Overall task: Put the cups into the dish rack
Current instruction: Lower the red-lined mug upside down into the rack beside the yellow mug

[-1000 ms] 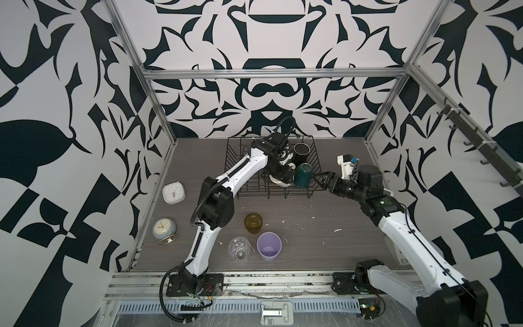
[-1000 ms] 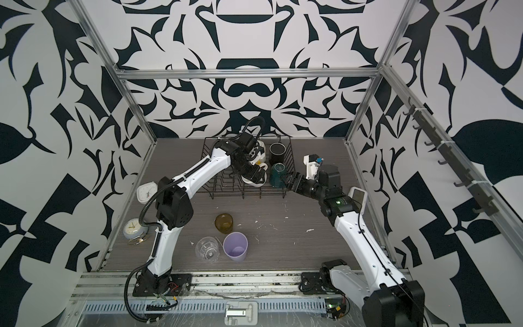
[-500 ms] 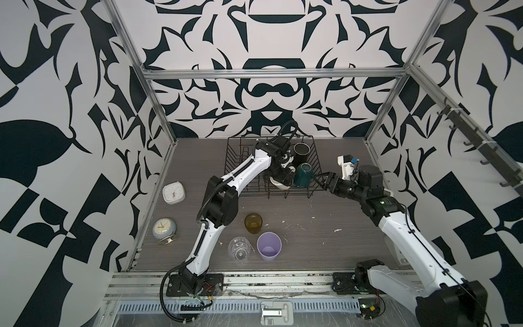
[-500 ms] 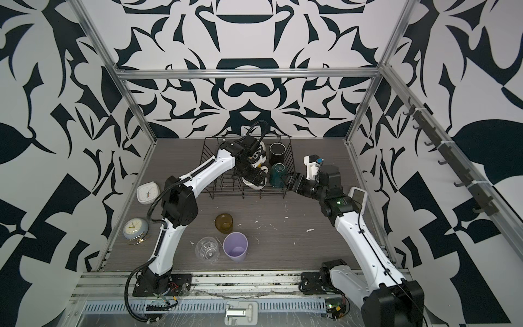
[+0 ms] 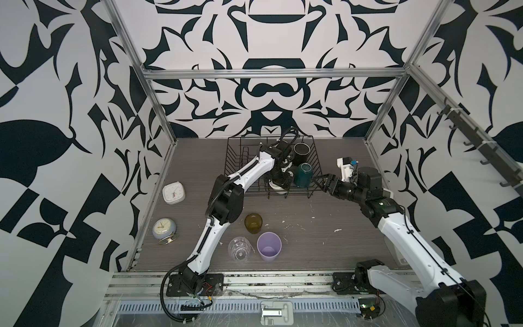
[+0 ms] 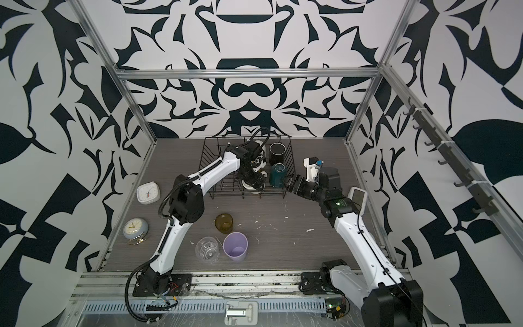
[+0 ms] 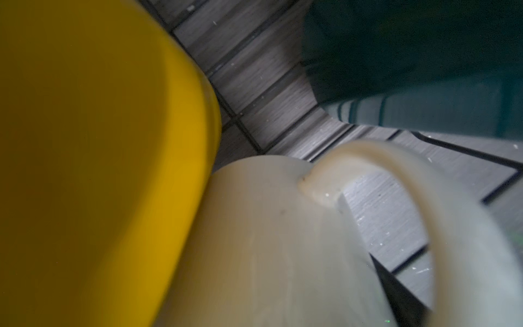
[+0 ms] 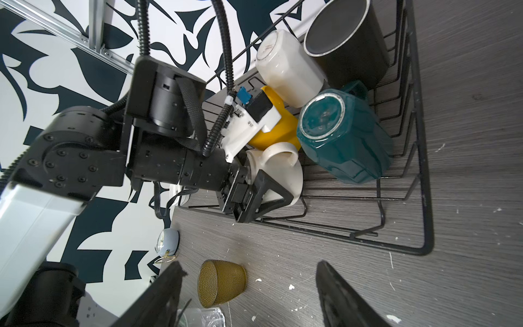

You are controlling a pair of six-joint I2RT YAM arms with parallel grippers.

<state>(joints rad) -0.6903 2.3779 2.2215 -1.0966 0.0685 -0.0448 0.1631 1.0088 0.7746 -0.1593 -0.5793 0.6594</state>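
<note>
Reaching into the black wire dish rack (image 8: 424, 181), the left tool (image 5: 280, 183) is seen straddling the white ceramic mug (image 8: 285, 170). That mug sits at the rack's front edge, its handle next to the teal glazed mug (image 7: 99, 155). One finger is laid against the mug wall and the other is hidden, so whether the mug is pinched or merely bracketed cannot be told. Jaws are set wide either way.

Also found in the rack:
- Teal glazed mug (image 8: 339, 141), base-up and tilted, just beside the white mug.
- Black cylindrical mug (image 5: 301, 150), in the far right corner.
- Off-white ceramic cup (image 8: 288, 65), base-up, touching the black mug.

The right tool (image 5: 318, 181) is held spread and empty, just outside the rack's right front corner.

On the grey wood-grain surface (image 5: 311, 240), in front of the rack, three cups are found standing: amber textured glass (image 5: 253, 223), clear glass (image 5: 240, 249) and lilac plastic tumbler (image 5: 268, 250). The last two are just beside each other.
</note>
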